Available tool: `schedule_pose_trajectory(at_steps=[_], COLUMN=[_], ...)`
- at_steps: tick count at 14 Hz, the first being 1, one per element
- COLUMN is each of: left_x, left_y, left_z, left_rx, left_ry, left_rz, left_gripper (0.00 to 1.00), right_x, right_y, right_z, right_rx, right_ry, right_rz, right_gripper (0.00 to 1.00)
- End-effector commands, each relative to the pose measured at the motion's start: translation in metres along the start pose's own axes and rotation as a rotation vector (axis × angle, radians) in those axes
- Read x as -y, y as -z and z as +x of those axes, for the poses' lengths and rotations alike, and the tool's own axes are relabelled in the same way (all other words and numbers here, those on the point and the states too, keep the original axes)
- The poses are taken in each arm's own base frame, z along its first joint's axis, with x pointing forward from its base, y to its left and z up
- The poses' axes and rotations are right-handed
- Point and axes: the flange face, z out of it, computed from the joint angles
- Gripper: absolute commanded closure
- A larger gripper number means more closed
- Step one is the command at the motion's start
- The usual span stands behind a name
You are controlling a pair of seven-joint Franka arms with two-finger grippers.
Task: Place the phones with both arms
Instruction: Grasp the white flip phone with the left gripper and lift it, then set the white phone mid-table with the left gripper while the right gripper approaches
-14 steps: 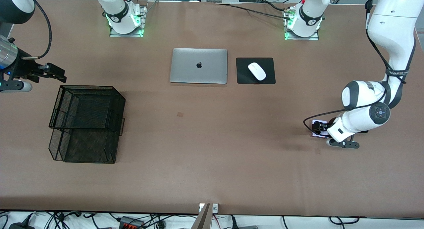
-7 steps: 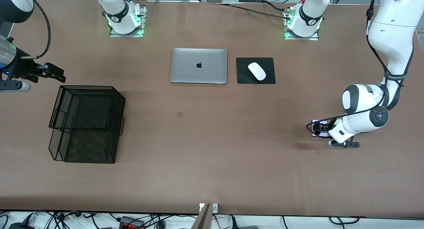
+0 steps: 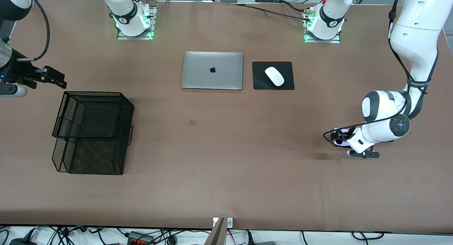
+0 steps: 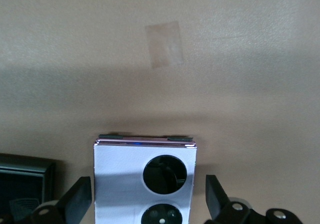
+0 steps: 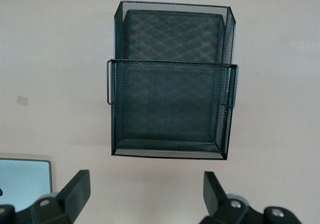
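In the front view we see the brown table (image 3: 226,160) filling the frame. At the middle right, the left arm (image 3: 414,53) bends down from the top right corner, and the left gripper (image 3: 339,138) sits low over the lilac-white phone (image 3: 334,141), of which only a sliver shows past the wrist. At the upper left edge, the right arm (image 3: 10,4) waits with the right gripper (image 3: 53,78) hanging above the table, just above the black mesh tray stack (image 3: 92,131) in the picture. At top centre lie a closed silver laptop (image 3: 212,70) and, beside it toward the left arm's end, a black mouse pad (image 3: 273,75) carrying a white mouse (image 3: 274,76).

In the left wrist view, the lilac-white phone (image 4: 145,184) lies flat at bottom centre, two black round lenses showing. The left gripper (image 4: 145,204) straddles it, with its fingers (image 4: 216,196) spread wide, one on each side and each clear of the phone's edges. A dark object (image 4: 25,176) shows at the bottom left corner, just beside the lilac-white phone. A small piece of tape (image 4: 164,44) marks the table near the top.

In the right wrist view, the mesh tray stack (image 5: 172,84) fills the centre. The right gripper (image 5: 142,194) shows at the bottom edge, fingers (image 5: 76,189) wide apart and holding nothing. A corner of the laptop (image 5: 25,181) peeks in at bottom left.
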Motion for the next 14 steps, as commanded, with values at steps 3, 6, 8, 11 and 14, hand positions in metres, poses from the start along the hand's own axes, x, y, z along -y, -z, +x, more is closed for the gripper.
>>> schedule_pose_trajectory(at_steps=[3, 6, 8, 11, 14], left_x=[0.000, -0.001, -0.001, -0.006, -0.079], left_y=[-0.003, -0.005, -0.004, 0.005, 0.047], left_z=[0.001, 0.001, 0.001, 0.003, 0.008], left_rx=[-0.019, -0.016, -0.016, -0.013, 0.074], left_ry=[-0.008, -0.010, -0.017, -0.042, 0.019], left_rz=[0.014, 0.012, 0.015, 0.018, 0.008], left_gripper=[0.00, 0.15, 0.41, 0.63, 0.66], right_x=[0.000, 0.000, 0.001, 0.001, 0.001], right_y=[-0.001, -0.003, -0.008, -0.011, -0.011], right_z=[0.002, 0.003, 0.006, 0.007, 0.007], right_rx=[0.011, 0.014, 0.023, 0.028, 0.028], right_ry=[-0.006, -0.006, -0.004, -0.003, -0.004], right_rz=[-0.009, -0.008, -0.008, -0.006, -0.006], right_gripper=[0.00, 0.00, 0.00, 0.00, 0.00])
